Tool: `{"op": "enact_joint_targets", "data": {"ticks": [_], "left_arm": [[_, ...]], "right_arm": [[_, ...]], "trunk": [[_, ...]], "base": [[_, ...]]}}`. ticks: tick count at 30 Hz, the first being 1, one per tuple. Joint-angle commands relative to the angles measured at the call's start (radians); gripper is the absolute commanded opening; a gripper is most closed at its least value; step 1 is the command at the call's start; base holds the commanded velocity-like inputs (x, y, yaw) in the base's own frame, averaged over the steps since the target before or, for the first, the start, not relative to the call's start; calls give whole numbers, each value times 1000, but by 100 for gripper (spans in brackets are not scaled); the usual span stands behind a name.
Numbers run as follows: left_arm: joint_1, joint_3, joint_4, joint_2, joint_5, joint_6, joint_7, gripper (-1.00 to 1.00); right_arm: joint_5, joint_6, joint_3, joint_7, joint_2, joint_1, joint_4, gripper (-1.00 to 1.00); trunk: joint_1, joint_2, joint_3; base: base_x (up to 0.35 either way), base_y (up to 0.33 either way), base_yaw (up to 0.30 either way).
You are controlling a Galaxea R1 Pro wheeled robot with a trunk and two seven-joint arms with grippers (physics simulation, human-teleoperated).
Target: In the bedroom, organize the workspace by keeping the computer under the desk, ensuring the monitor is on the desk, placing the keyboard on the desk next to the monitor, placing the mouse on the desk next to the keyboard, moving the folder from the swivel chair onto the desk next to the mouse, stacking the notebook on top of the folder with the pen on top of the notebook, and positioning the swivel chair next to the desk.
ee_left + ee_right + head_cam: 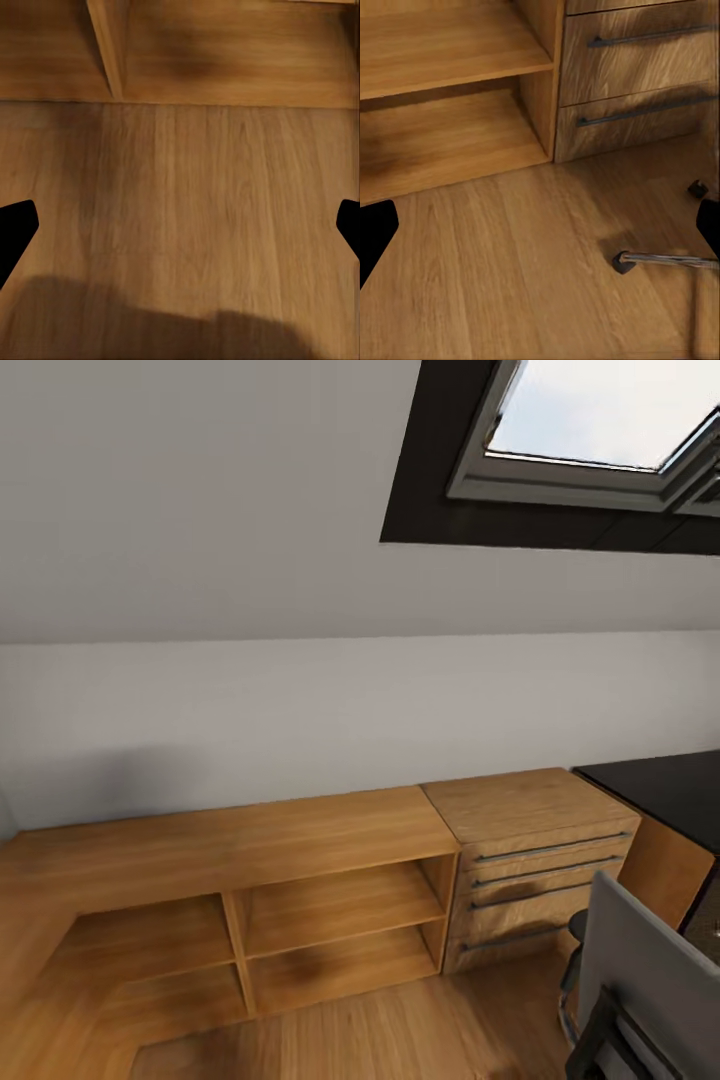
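Note:
I am in the bedroom, facing a sloped grey wall. A corner of the desk (662,788) with its glossy black top shows at the right edge of the head view. The swivel chair (648,978) stands in front of it, its grey back toward me. One chrome leg of the chair base (664,260) with a castor lies on the floor in the right wrist view. My left gripper (180,234) is open over bare floor. My right gripper (540,229) is open too, with nothing between its fingers. The computer, monitor, keyboard, mouse, folder, notebook and pen are out of view.
A low oak shelf unit (250,880) runs along the wall, with an oak drawer unit (535,855) at its right end beside the desk. A dark-framed skylight (600,430) sits high at the right. Wood-plank floor (195,210) lies in front of the shelves.

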Motion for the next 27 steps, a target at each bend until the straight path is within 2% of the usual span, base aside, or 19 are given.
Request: {"op": "enact_joint_targets", "data": {"ticks": [1, 9, 17, 23, 27], "left_arm": [[-1, -7, 0, 1, 10, -5, 7, 100], [-1, -6, 0, 1, 11, -5, 7, 100], [-1, -7, 0, 1, 11, -5, 7, 100], [-1, -6, 0, 1, 10, -5, 7, 100], [-1, -6, 0, 1, 10, -5, 7, 100]], "right_arm": [[-9, -3, 9, -4, 0, -1, 1, 100], [-9, 28, 9, -4, 0, -1, 1, 100], [-7, 31, 9, -4, 0, -1, 0, 100], [42, 31, 9, -4, 0, -1, 1, 100], [55, 31, 8, -4, 1, -1, 1, 100]], "trunk": [[0, -1, -1], [0, -1, 2], [0, -1, 4], [0, -1, 7], [0, -1, 9]], "base": [[17, 48, -291], [-112, 187, -291], [-41, 30, -291], [-3, 2, -291], [0, 0, -291]]}}
